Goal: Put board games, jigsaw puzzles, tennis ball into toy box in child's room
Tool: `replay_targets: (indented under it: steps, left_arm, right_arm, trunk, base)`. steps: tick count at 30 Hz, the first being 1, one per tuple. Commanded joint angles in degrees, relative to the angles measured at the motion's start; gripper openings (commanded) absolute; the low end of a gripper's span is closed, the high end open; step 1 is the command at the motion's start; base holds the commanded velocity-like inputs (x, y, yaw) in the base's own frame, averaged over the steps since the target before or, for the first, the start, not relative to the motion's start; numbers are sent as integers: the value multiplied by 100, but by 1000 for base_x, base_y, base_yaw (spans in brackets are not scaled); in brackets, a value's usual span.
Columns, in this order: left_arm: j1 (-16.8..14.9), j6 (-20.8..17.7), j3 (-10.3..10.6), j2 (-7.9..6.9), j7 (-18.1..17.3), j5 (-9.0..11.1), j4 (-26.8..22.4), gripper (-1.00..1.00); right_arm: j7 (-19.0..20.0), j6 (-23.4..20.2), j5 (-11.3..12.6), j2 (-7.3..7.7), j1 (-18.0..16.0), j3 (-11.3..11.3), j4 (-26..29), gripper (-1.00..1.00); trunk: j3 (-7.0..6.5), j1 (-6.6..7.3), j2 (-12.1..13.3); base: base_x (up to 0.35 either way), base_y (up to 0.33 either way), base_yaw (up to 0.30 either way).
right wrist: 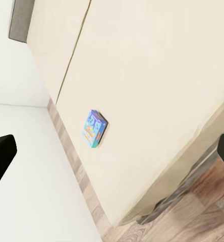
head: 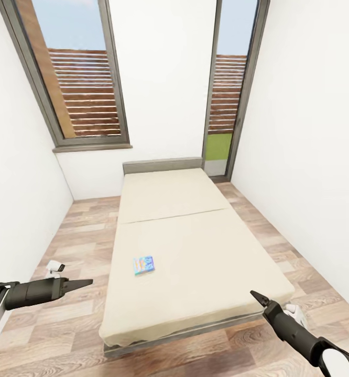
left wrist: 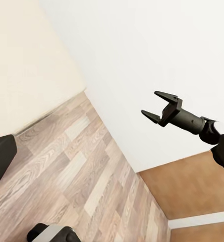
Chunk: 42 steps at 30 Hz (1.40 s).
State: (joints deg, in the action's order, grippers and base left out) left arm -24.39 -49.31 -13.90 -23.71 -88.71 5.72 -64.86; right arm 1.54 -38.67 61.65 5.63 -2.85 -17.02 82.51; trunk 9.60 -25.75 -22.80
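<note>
One board game (head: 144, 265), a small blue box with bright cover art, lies flat on the beige bed (head: 195, 251) near its front left part. The board game (right wrist: 95, 128) also appears in the right wrist view, well ahead of the open fingers. My left gripper (head: 87, 283) hovers over the floor left of the bed, open and empty. My right gripper (head: 255, 297) hangs over the bed's front right corner, open and empty; the right gripper (left wrist: 151, 103) shows spread in the left wrist view. The table, toy box, jigsaw puzzles and tennis ball are out of view.
White walls close in on both sides, with tall windows (head: 83, 89) behind the grey headboard (head: 162, 165). Strips of wood-plank floor (head: 80, 230) run along the bed's left and right sides and in front of it.
</note>
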Motion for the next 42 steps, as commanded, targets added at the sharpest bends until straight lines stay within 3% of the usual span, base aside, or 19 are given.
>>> replay_targets:
  steps: [1, 24, 42]
  left_arm:
    - [-4, -61, 1, -2, -20, -1, -1, 100]
    - [-4, -61, 0, 6, -15, -1, -1, 100]
    - [-4, -61, -3, 7, -14, -1, -1, 100]
  right_arm:
    - [15, -32, -9, -3, -5, -9, 0, 100]
    - [21, -35, -15, -7, -5, -3, -7, 100]
    - [27, -30, -19, -9, -5, -3, -7, 100]
  trunk:
    - [12, -4, -12]
    - [12, -4, -12]
    - [-45, -4, -12]
  base:
    - [32, 0, 52]
    - [9, 0, 142]
    - [198, -28, 4]
